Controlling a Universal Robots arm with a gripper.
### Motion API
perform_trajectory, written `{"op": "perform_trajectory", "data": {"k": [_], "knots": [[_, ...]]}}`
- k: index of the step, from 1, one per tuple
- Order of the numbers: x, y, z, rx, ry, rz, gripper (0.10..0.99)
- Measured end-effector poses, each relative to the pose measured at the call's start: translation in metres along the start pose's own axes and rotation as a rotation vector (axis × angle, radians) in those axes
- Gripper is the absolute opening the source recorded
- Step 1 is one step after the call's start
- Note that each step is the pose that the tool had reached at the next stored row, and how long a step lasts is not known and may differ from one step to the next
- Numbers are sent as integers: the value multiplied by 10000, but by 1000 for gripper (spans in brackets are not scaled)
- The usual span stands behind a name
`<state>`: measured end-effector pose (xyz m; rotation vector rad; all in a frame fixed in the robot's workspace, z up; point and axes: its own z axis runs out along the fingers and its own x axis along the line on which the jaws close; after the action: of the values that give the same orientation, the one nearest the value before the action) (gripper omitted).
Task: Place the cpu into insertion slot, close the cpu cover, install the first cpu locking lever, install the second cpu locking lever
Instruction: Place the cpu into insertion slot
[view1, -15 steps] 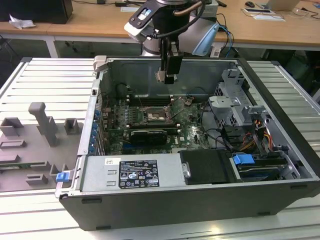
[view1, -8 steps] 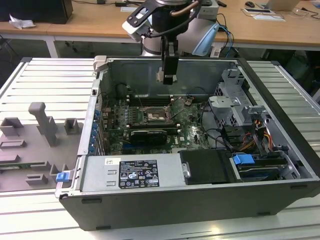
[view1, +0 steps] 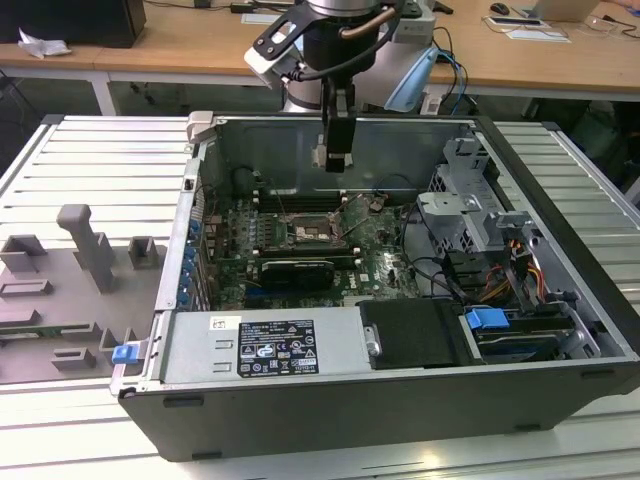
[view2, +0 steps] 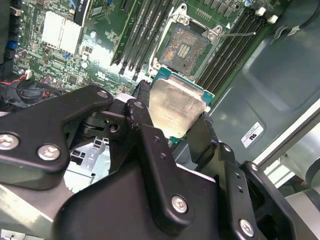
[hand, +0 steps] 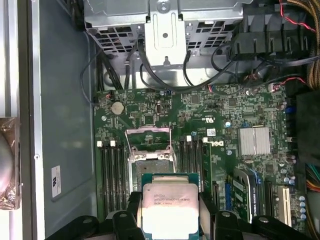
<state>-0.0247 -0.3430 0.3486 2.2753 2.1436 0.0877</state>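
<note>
**CPU in the jaws above the open socket: step one, not yet seated**

Exterior view: one gripper (view1: 335, 163) hangs inside one open computer case (view1: 560, 170), which lies on a slatted surface (view1: 60, 170). It sits above the motherboard, more or less over the insertion slot (view1: 305, 232) and well clear of it. A grey fixture block (view1: 85, 240) is on the exterior view's left, not in play.

Second wrist view: one cpu (view2: 175, 112), pale metal face showing, with the jaws pinching it by two opposite edges. The black fingers (view2: 199, 137) press on either side. The insertion slot has nothing in it and its dark contact field is bare. The chip is apart from it, in the air, and looks parallel to the board. One thin wire lever (view2: 239, 34) sticks out beside the slot. I can't make out a second one.

First wrist view: same cpu, same grip. A silver frame (hand: 148, 135) at the slot's far edge is probably the cpu cover swung up, but I'm not sure. There are two banks of long memory slots (hand: 114, 172), one on each side of the socket.

Judgement: this is the placing step, and the cover and both levers are still to be closed. Seating calls for the chip level and square to the socket rim, with corners matched and no sideways drag over the contacts.

Count: one cpu, one slot, one cover, one gripper.
</note>
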Motion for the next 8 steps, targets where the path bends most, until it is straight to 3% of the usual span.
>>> {"op": "perform_trajectory", "data": {"k": [8], "knots": [[-2,-6,117,73,-4,2,541]]}}
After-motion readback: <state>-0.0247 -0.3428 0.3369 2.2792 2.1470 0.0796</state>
